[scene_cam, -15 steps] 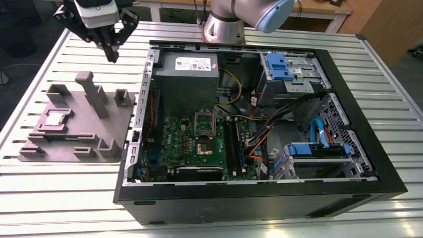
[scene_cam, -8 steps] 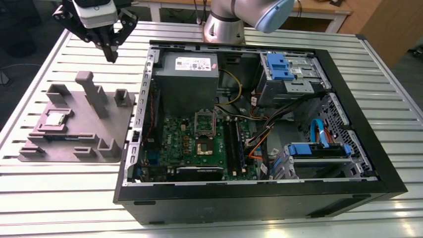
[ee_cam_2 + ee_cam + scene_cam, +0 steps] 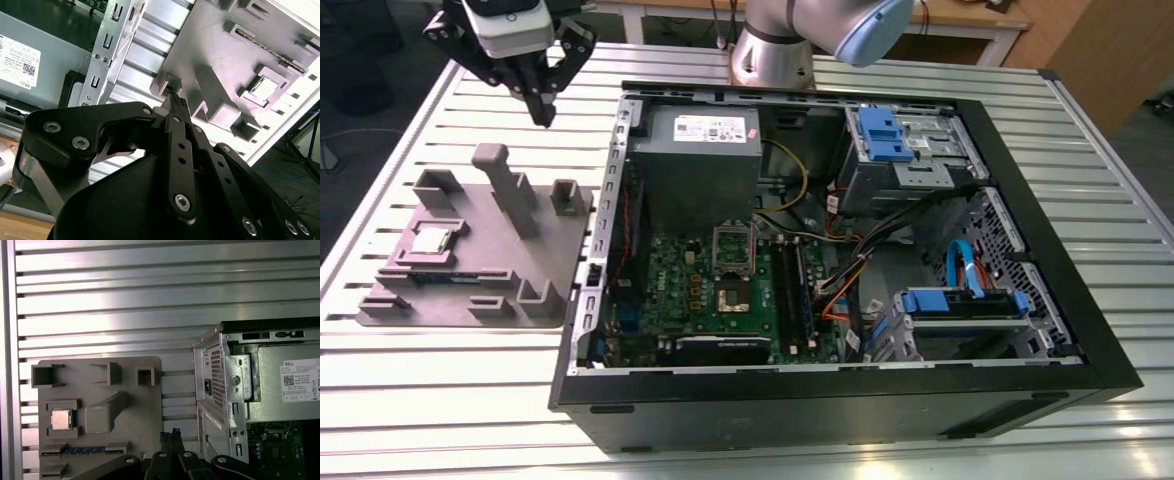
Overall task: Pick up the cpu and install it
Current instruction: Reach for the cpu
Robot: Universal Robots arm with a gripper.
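Gripper in the air near the tray, cpu lying in its pocket.

The slatted metal bench [image 3: 454,400] carries an open computer case [image 3: 854,400] and, on the exterior view's left, a grey tray [image 3: 554,255] with upright blocks. The gripper [image 3: 544,115] hangs in the air near the tray and the case's corner, fingertips drawn narrow together, holding nothing. The cpu [image 3: 432,240] lies flat in a square recess of the tray, silver top up, well apart from the gripper.

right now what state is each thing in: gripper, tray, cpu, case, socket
gripper: shut, empty, in the air
tray: lying flat
cpu: flat in a tray pocket, not picked up
case: on its side, open
socket: looks empty, no cpu in it
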